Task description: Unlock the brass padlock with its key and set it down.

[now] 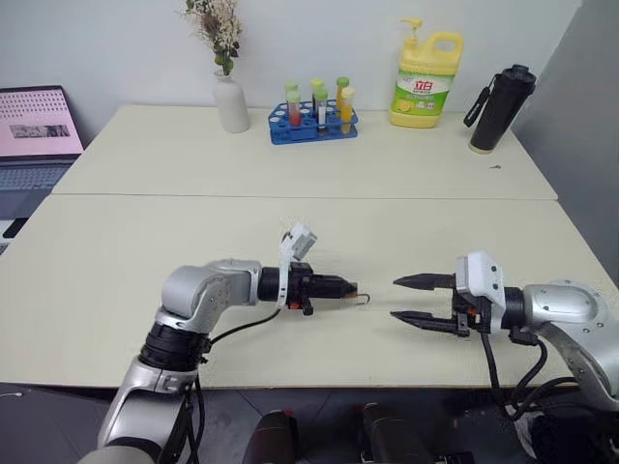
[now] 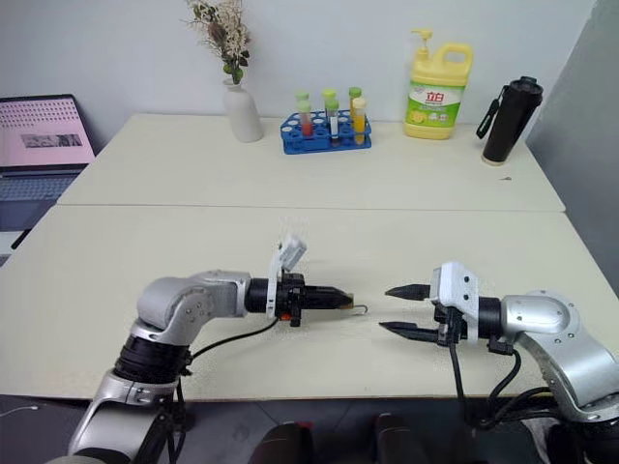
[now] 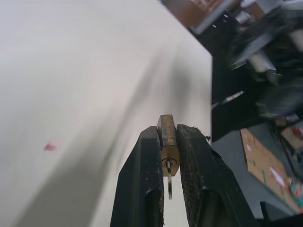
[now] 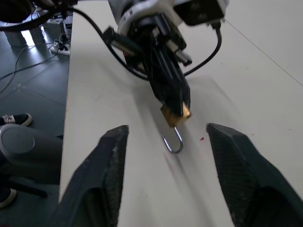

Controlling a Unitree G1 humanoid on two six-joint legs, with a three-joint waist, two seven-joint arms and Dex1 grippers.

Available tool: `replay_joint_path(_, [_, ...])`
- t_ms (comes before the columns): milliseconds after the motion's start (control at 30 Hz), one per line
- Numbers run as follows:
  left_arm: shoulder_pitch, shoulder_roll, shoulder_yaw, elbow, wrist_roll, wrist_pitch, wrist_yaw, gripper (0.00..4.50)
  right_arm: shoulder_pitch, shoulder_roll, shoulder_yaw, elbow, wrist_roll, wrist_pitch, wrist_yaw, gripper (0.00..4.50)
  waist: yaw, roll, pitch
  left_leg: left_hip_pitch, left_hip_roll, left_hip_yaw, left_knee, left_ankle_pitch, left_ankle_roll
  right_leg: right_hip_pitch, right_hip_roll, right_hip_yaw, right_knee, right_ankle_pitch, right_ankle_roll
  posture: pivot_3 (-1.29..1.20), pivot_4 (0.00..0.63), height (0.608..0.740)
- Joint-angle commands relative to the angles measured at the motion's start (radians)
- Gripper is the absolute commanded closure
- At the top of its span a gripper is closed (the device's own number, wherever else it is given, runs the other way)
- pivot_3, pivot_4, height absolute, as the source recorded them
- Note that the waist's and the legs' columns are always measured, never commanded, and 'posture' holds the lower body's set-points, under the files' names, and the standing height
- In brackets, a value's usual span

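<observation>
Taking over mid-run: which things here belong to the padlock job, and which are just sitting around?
Job:
- brass padlock, clamped in the left gripper, shackle swung open
- right gripper, open, facing it

Lying about:
- vase
- test tube rack
- detergent bottle
- black flask
- laptop

Two pale cream benches (image 1: 290, 164) pushed together, seam between them. Plain white wall (image 1: 116, 48) behind, grey panel (image 1: 590, 87) at right. Dark grey floor (image 4: 28, 80) with cables. Even indoor light.
</observation>
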Motion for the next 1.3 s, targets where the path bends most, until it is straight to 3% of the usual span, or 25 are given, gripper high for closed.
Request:
replay_joint_path(33, [0.014, -0.028, -0.023, 0.019, 0.035, -0.053, 0.018, 4.34, -0.007, 0.020, 0.007, -0.047, 0.012, 0.021, -0.037, 0.36, 0.001, 0.000, 0.000, 0.000, 0.000, 0.000, 0.000, 0.000, 0.000, 0.000, -0.001, 0.000, 0.000, 0.000, 0.000, 0.00, 0.150, 0.740])
replay_joint_path(67, [0.015, -0.034, -0.026, 0.024, 0.041, -0.062, 0.020, 4.34, -0.008, 0.023, 0.012, -0.047, 0.004, 0.019, -0.043, 0.03, 0.001, 0.000, 0.000, 0.000, 0.000, 0.000, 0.000, 0.000, 0.000, 0.000, -0.001, 0.000, 0.000, 0.000, 0.000, 0.00, 0.150, 0.740])
replay_joint_path(367, [0.008, -0.054, -0.043, 0.052, 0.088, -0.108, 0.018, 4.34, 0.004, -0.014, 0.049, -0.048, -0.042, 0.017, -0.022, 0.00, 0.000, 0.000, 0.000, 0.000, -0.001, 0.000, 0.000, 0.000, 0.000, 0.000, 0.000, 0.000, 0.000, 0.000, 0.000, 0.00, 0.150, 0.740])
replay_joint_path(833, [-0.025, -0.054, -0.029, 0.090, 0.147, -0.203, -0.001, 0.03, -0.001, -0.043, 0.072, -0.012, -0.160, -0.037, -0.016, 0.00, 0.000, 0.000, 0.000, 0.000, -0.001, 0.000, 0.000, 0.000, 0.000, 0.000, 0.000, 0.000, -0.001, 0.000, 0.000, 0.00, 0.150, 0.740])
replay_joint_path(900, [-0.016, -0.014, -0.016, 0.025, 0.157, -0.236, -0.010, 0.01, 0.005, -0.057, 0.064, -0.015, -0.162, -0.038, -0.006, 0.00, -0.001, 0.000, 0.000, 0.000, -0.001, 0.001, 0.000, 0.000, 0.000, 0.000, 0.000, 0.000, -0.001, 0.000, 0.000, 0.00, 0.150, 0.740])
replay_joint_path(1167, [0.107, 0.322, 0.080, -0.276, 0.154, -0.391, -0.187, 0.01, 0.020, -0.089, 0.033, 0.011, -0.163, -0.062, 0.011, 0.00, -0.002, 0.000, 0.000, 0.001, 0.001, 0.001, -0.002, 0.000, 0.000, -0.001, 0.000, 0.000, -0.001, 0.000, 0.000, 0.00, 0.150, 0.740])
replay_joint_path(1300, [0.182, 0.391, 0.113, -0.337, 0.184, -0.446, -0.174, 0.01, 0.025, -0.100, 0.023, 0.026, -0.161, -0.075, 0.023, 0.00, 0.000, 0.000, 0.000, 0.000, 0.001, 0.001, -0.001, 0.000, 0.000, -0.001, -0.002, 0.001, -0.001, 0.000, 0.000, 0.00, 0.150, 0.740])
